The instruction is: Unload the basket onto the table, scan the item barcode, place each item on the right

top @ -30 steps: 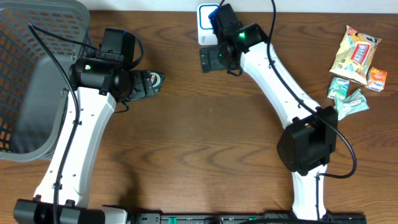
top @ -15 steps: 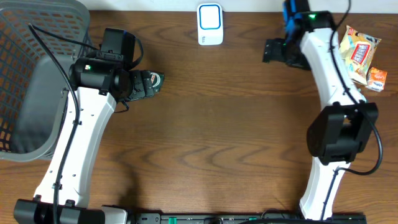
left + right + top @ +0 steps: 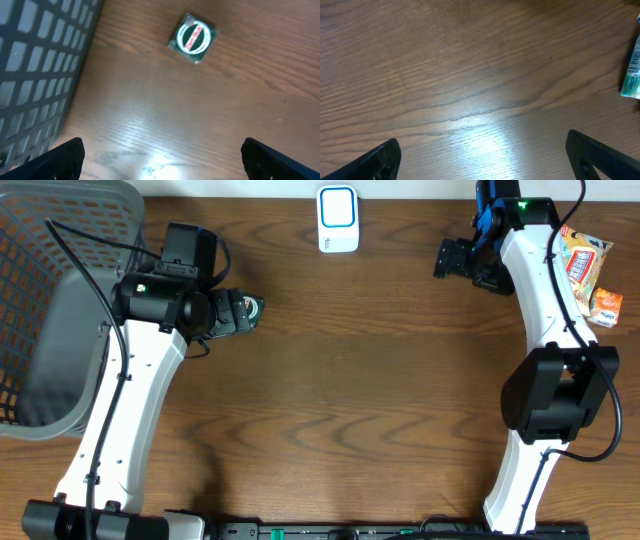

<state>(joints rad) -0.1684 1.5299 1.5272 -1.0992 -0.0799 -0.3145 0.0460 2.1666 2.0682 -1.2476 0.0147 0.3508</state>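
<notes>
Overhead view, left to right: a grey mesh basket (image 3: 40,270) occupies the left edge of the wooden worktop (image 3: 350,400). The left arm reaches up from the near edge alongside the basket. The left gripper (image 3: 232,313) points to the right, with the green item (image 3: 254,307) lying flat on the worktop just beyond its tip. Contact between gripper and item cannot be judged from this view.

Left wrist view: the left gripper (image 3: 167,160) stands wide, one fingertip in each lower corner of the picture, with nothing between them. The green item (image 3: 193,38) is a small square packet with a round white-and-red label facing up. It lies well ahead of the fingertips and apart from them. The basket wall (image 3: 35,65) fills the left side.

At the far edge, near centre, a white scanner unit (image 3: 338,218) with a blue outline rests on the worktop, well apart from the green item.

The right gripper (image 3: 455,260) hangs over bare worktop to the right of the scanner unit. The right wrist view shows the right gripper (image 3: 490,160) spread wide and holding nothing, with only wood grain below it. A teal-and-white packet edge (image 3: 632,70) appears at the right border.

Far right, a yellow snack bag (image 3: 585,265) and a small orange packet (image 3: 606,306) lie beside the right arm, which partly covers them.
</notes>
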